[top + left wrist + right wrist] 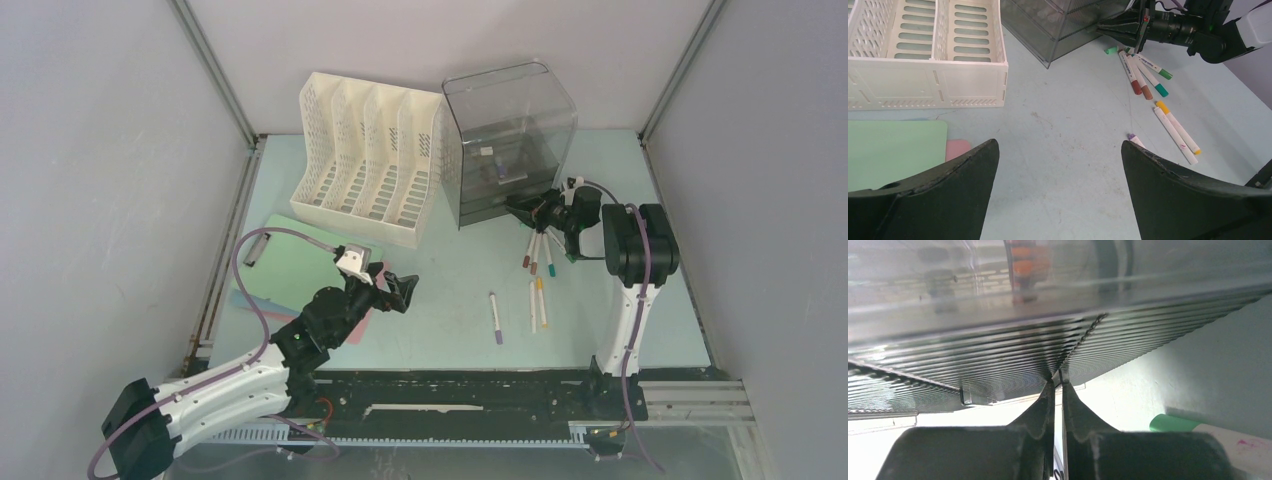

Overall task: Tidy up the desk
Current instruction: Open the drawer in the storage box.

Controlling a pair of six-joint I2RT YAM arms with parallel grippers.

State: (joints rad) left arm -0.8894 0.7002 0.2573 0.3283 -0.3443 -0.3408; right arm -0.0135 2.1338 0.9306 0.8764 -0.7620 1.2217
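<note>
Top view: shows desk as the whole work floor, file rack and drawer box at the far side, markers loose right of centre. Puts left gripper mid-desk.

Left wrist: confirms wide open, empty. Likely staged for the purple marker just ahead.

Right wrist: has right gripper pinched almost shut at the drawer box front edge, probably to pull a drawer. Can't tell if gripping a lip.

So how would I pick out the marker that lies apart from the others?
Find the smoky clear drawer box at the back of the desk; markers fan out in front of it. Left of them one white marker lies alone, touching nothing, with the only purple cap among them.
</note>
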